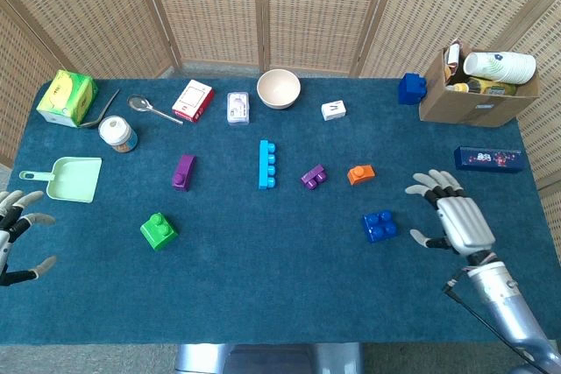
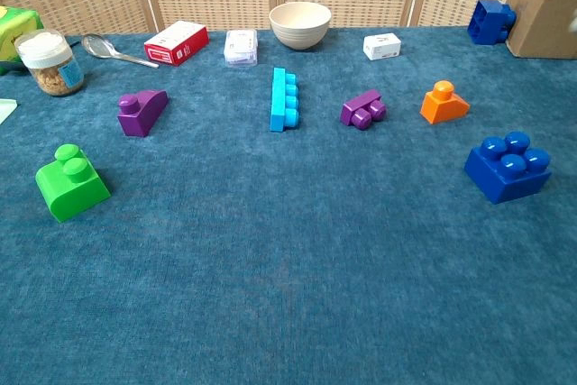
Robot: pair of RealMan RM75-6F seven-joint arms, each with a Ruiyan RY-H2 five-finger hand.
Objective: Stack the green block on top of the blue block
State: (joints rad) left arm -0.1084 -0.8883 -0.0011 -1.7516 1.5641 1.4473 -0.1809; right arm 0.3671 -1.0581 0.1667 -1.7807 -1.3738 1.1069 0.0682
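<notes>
The green block (image 1: 158, 230) (image 2: 71, 183) lies on the blue cloth at the front left. A square dark blue block (image 1: 379, 225) (image 2: 508, 167) with studs on top lies at the front right. My left hand (image 1: 12, 236) hovers at the table's left edge, fingers spread and empty, well left of the green block. Over the table to the right of the blue block, my right hand (image 1: 455, 220) is open with nothing in it. Neither hand shows in the chest view.
A light blue long block (image 1: 266, 164), two purple blocks (image 1: 183, 171) (image 1: 314, 176) and an orange block (image 1: 360, 173) lie mid-table. Another dark blue block (image 1: 411, 88) sits by the cardboard box (image 1: 478, 85). A bowl (image 1: 279, 88), dustpan (image 1: 70, 179), jar (image 1: 117, 133) and small boxes stand behind.
</notes>
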